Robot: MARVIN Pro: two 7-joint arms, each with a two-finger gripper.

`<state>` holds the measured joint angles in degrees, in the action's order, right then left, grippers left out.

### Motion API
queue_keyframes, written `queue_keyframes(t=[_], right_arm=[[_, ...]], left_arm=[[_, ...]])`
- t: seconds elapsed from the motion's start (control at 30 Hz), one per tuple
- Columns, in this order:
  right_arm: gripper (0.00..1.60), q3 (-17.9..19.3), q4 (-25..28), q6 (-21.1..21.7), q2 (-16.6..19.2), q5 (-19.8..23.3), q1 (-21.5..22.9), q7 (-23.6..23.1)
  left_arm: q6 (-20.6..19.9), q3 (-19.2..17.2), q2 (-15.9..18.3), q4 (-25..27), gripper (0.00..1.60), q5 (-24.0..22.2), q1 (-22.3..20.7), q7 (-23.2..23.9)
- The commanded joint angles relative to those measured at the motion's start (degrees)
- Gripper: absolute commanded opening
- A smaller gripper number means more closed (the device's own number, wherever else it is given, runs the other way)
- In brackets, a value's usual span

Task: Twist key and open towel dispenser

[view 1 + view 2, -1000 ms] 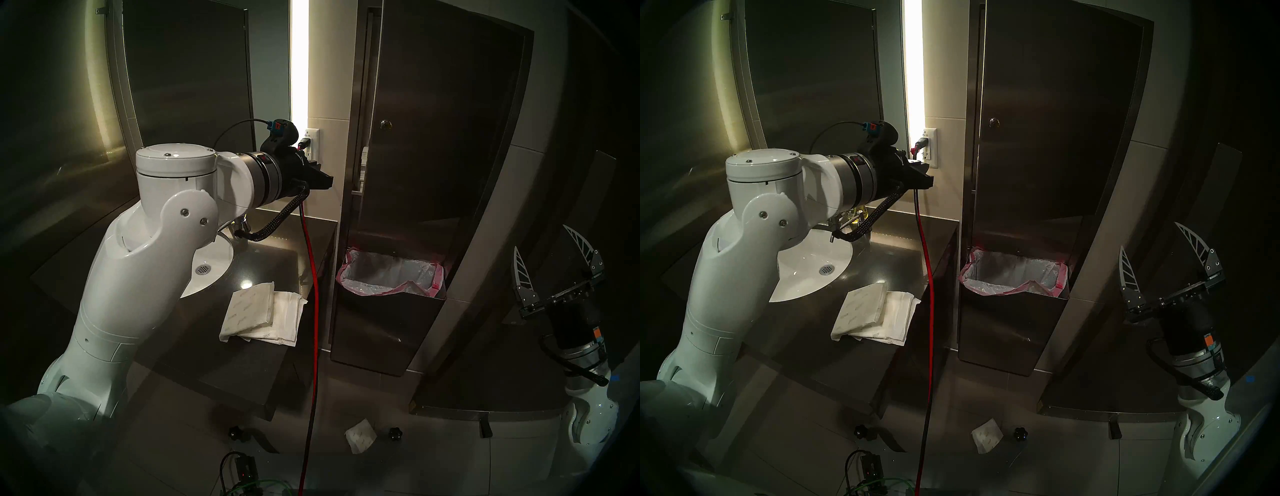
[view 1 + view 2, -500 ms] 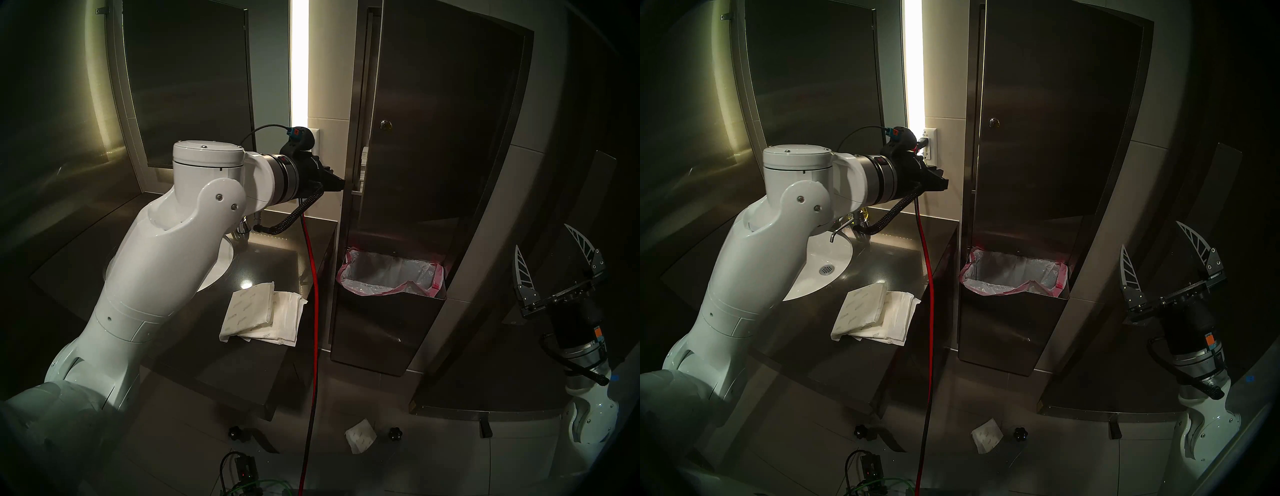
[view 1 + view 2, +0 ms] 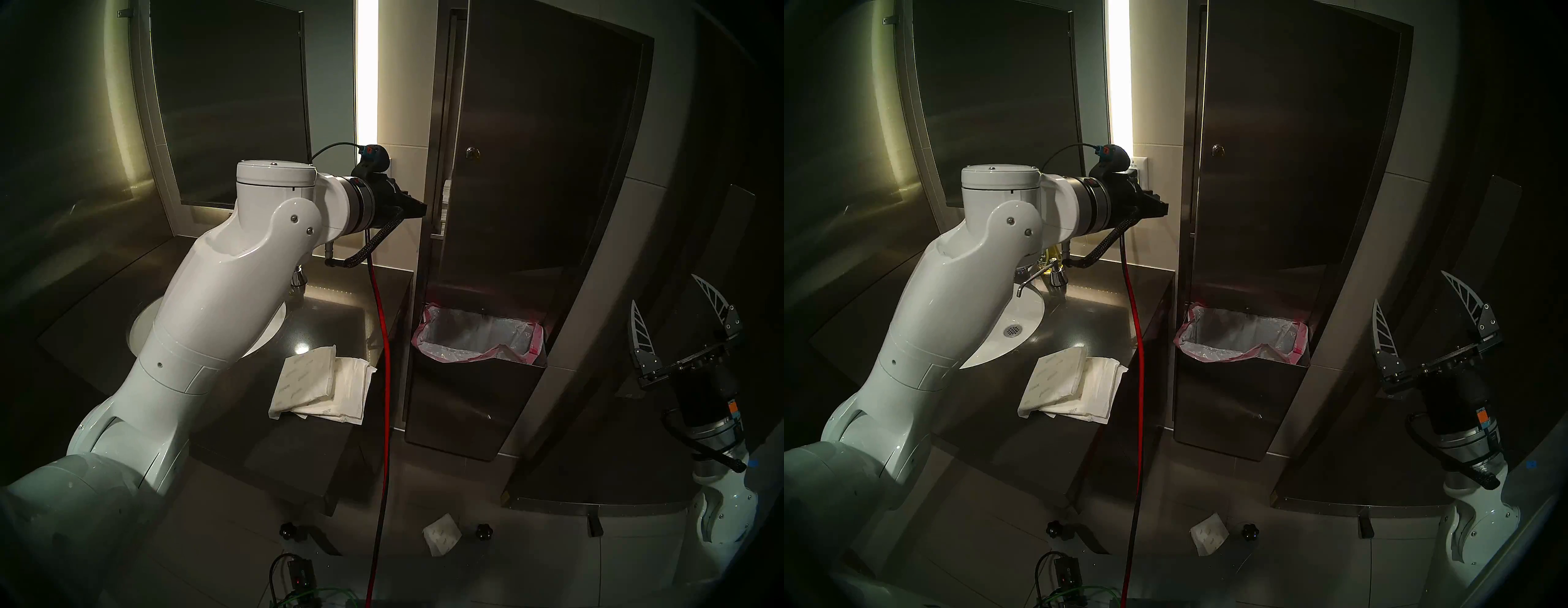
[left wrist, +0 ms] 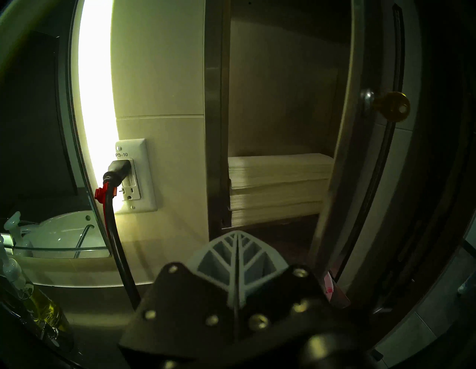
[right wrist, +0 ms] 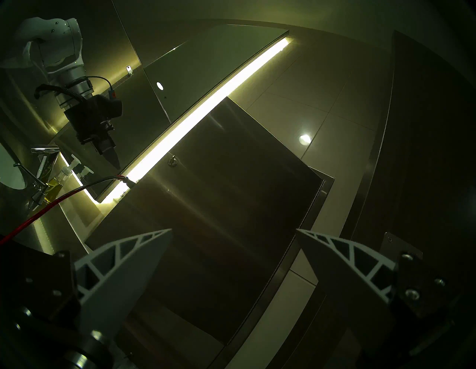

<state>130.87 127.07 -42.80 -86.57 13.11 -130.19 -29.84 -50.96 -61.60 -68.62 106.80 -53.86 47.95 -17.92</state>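
The towel dispenser [image 3: 530, 170] is a tall steel wall cabinet. Its door stands ajar at the left edge, and a stack of paper towels [image 4: 278, 185] shows inside. The key [image 4: 391, 107] sticks out of the round lock on the door [image 3: 471, 153], brass-headed in the left wrist view. My left gripper [image 3: 423, 209] is shut on nothing. It hangs just left of the door's open edge, below and left of the key, and its closed tips [image 4: 237, 233] point into the gap. My right gripper [image 3: 662, 291] is open and empty, low at the far right, away from the door [image 5: 231, 180].
The bin with a pink-edged bag [image 3: 475, 339] sits under the door. Folded paper towels [image 3: 318, 386] lie on the dark counter beside the sink [image 3: 1013, 322]. A red cable [image 3: 384, 382] runs from the wall outlet [image 4: 134, 175] to the floor. A loose towel [image 3: 441, 539] lies on the floor.
My left arm has swung right, bringing the shut gripper from in front of the outlet to the dispenser's left edge. The right arm has barely moved.
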Motion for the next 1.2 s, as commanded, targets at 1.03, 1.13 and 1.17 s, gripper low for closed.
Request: queue_keyframes(t=[1.03, 1.13, 1.17], right_arm=[[1.6, 0.1, 0.4, 0.1, 0.0, 0.1, 0.1, -0.1], [1.6, 0.1, 0.4, 0.1, 0.0, 0.1, 0.1, -0.1], [1.6, 0.1, 0.4, 0.1, 0.0, 0.1, 0.1, -0.1]], left_arm=[[6.0, 1.9, -2.6, -4.9, 0.0, -1.1, -5.6, 12.9], [6.6, 1.5, -2.5, -4.8, 0.0, -1.6, -5.0, 13.8], [6.9, 1.3, -2.4, -4.9, 0.0, -2.1, -4.9, 14.6]])
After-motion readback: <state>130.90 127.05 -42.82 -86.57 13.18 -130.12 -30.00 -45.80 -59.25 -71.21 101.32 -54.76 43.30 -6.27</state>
